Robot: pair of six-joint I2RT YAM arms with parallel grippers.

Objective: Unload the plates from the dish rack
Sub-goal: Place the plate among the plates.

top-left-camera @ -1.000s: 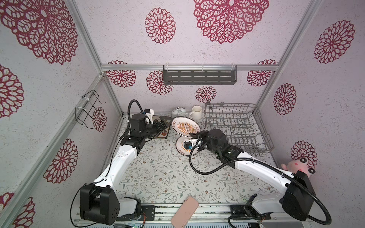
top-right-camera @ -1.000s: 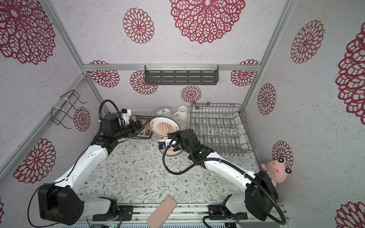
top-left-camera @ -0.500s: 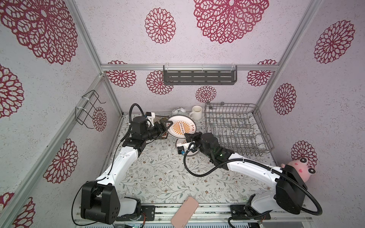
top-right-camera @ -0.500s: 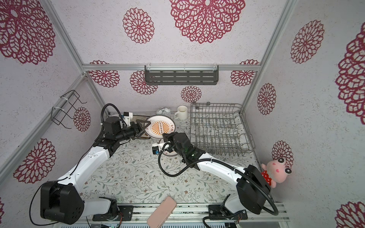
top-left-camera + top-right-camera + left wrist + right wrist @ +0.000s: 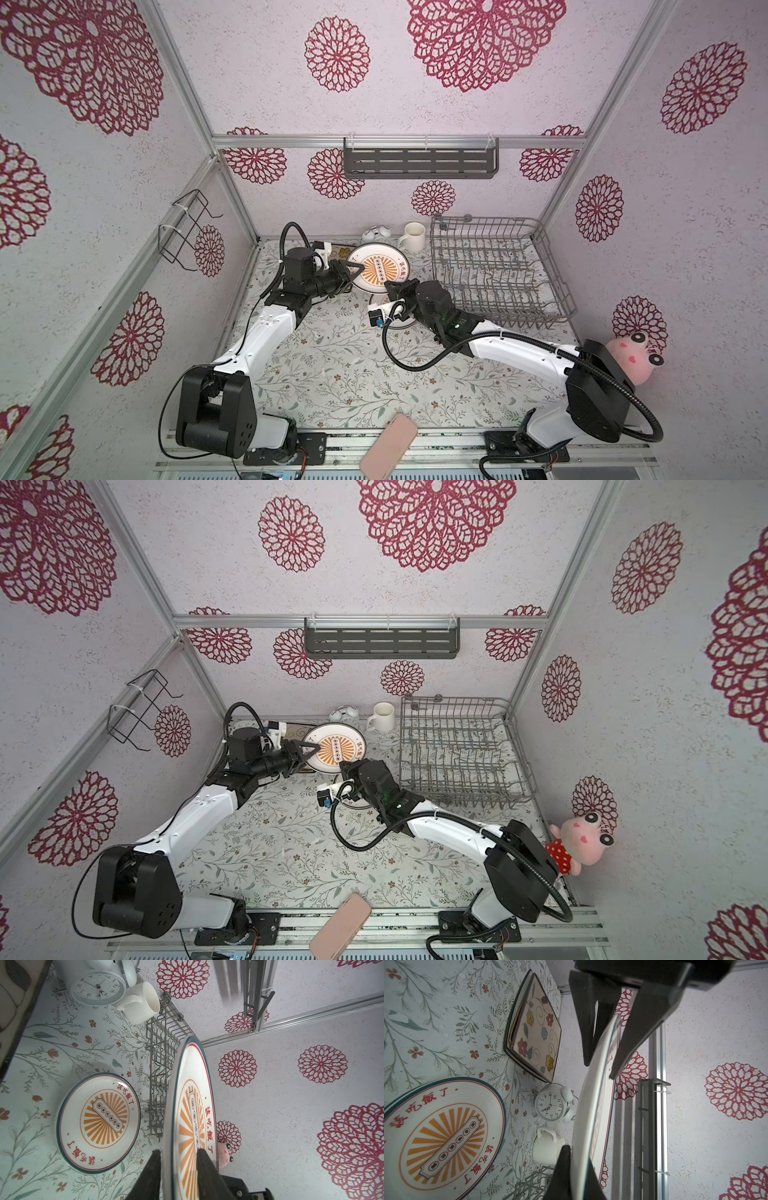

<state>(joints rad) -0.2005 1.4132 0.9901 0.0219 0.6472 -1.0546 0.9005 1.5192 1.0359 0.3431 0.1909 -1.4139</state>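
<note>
- Plate (image 5: 379,272): round, orange sunburst, raised and tilted above the table (image 5: 332,365), between both grippers, outside and just left of the rack (image 5: 486,228).
- Right gripper (image 5: 577,1155): clamped tight on plate's near rim.
- Left gripper (image 5: 178,1149): jaws astride the opposite rim, narrow; firm grip or not, cannot tell.
- Second plate (image 5: 97,1122): same pattern, flat on table under right gripper.
- Square plates (image 5: 535,1032): stacked back left, flowered one on top.
- Clock (image 5: 376,235), mug (image 5: 414,236): behind plate, by back wall.
</note>
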